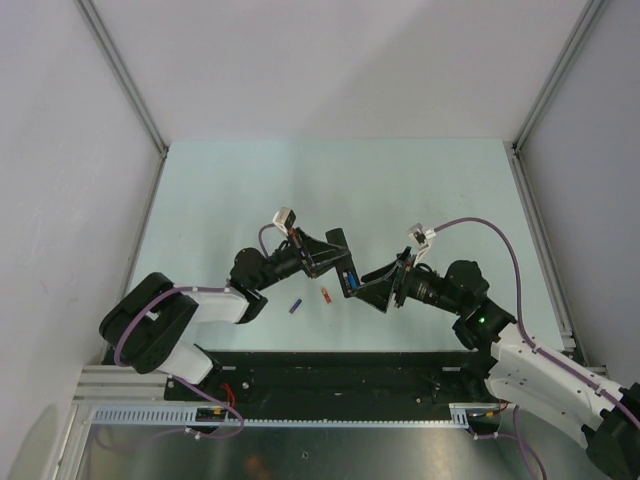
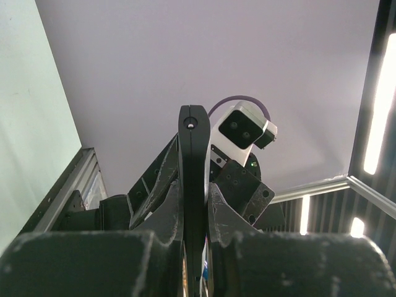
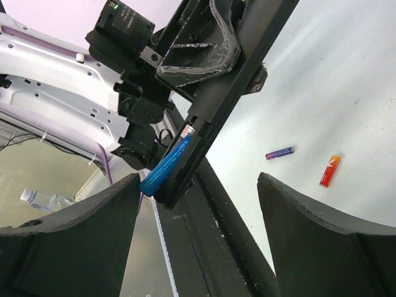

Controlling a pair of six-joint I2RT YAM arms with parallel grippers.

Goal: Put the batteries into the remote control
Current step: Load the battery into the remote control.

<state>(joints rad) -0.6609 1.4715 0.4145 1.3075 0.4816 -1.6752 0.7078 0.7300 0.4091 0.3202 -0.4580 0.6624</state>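
My left gripper (image 1: 333, 262) is shut on the remote control (image 1: 342, 262), a slim black bar held above the table. In the left wrist view the remote control (image 2: 192, 179) stands edge-on between the fingers. A bright blue battery (image 3: 166, 171) lies in the remote control's (image 3: 232, 86) open compartment, its end tilting out of the open side. My right gripper (image 3: 198, 213) is open just below it, its left finger (image 3: 80, 238) close to the blue battery's tip. A purple-blue battery (image 3: 279, 153) and a red-orange battery (image 3: 330, 171) lie loose on the table; from above they are the purple-blue battery (image 1: 295, 306) and the red-orange battery (image 1: 325, 293).
The pale green table (image 1: 400, 190) is walled by white panels with aluminium posts (image 1: 120, 70). A black base plate (image 1: 340, 375) runs along the near edge under both arms. The right arm's purple cable (image 1: 480, 225) loops above its wrist.
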